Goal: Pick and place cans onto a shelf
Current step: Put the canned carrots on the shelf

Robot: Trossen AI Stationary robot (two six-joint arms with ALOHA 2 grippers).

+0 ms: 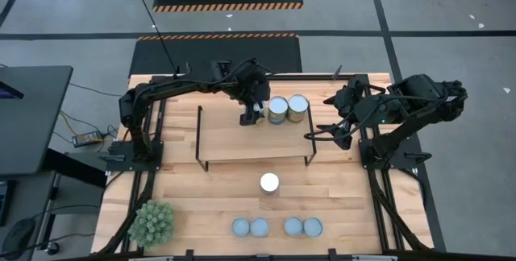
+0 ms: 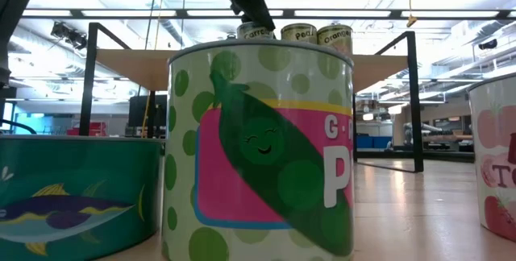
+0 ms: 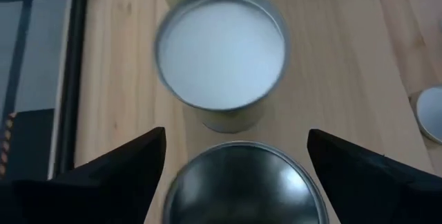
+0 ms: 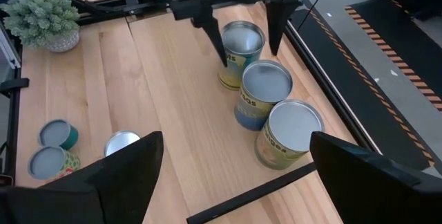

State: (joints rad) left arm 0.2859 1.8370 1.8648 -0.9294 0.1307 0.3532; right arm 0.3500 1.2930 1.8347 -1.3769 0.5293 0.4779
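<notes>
Cans first: three sit in a row on the shelf (image 1: pixel 242 144) along its back edge, toward the right corner. The left gripper (image 1: pixel 251 114) hangs right over the leftmost one (image 4: pixel 241 43), fingers spread wide on either side and not squeezing it. Looks like a release just after placing, so I'd lift straight up and clear the rim before swinging away, otherwise a finger could clip the can into its neighbour (image 4: pixel 264 89), which sits touching or nearly so. The right gripper (image 1: pixel 321 132) waits open off the shelf's right end.

Still on the wooden tabletop (image 1: pixel 355 205): one silver-topped can (image 1: pixel 269 183) just in front of the shelf, four bluish-topped ones along the front edge, and a spiky plant (image 1: pixel 152 221) at the front left corner. Grey floor with hazard-striped mats behind.
</notes>
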